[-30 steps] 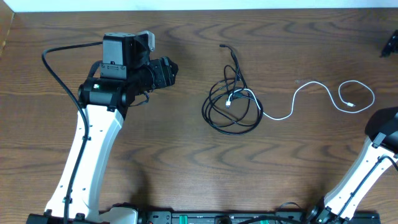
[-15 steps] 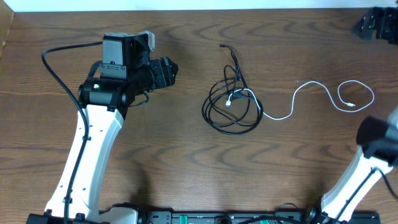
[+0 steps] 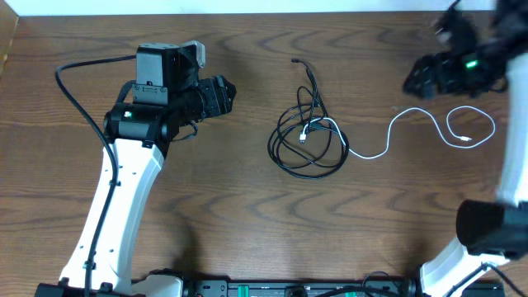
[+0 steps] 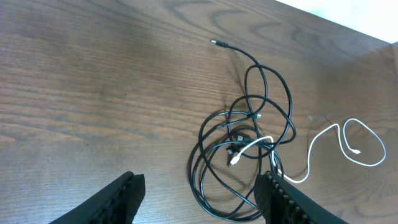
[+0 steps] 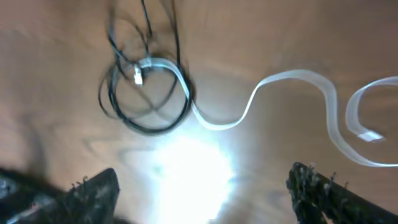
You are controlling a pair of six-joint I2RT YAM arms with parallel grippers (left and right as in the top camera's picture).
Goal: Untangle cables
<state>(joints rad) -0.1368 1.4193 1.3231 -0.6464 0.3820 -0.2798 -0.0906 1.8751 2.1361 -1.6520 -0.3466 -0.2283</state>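
**Worktop** (image 3: 206,214): dark wood-grain, carrying both cords.

**Black cable** (image 3: 312,124): the longer cord, heaped in several overlapping loops at the middle of the worktop. One plug end (image 3: 295,60) strays out toward the far edge. The loops cross one another, so I judge a straight pull would tighten them rather than free them.

**White cable** (image 3: 386,144): the shorter cord. One plug (image 3: 305,134) lies inside the black coil, and that is the snag. The rest snakes clear toward the right edge and ends in a small open loop with its own plug (image 3: 467,139).

**Left gripper** (image 3: 227,95): held above the worktop to the left of the tangle, well apart from it. Its fingers are spread and hold nothing. It looks toward the heap, seemingly placed to pin or lift the black loops.

**Right gripper** (image 3: 429,78): over the far right corner, near the white cable's free stretch but not touching it. Its wrist view is blurred, yet the fingers show wide apart and empty. It is probably placed to draw the white cord out by its loose end.

**Progress**: untangling not begun.
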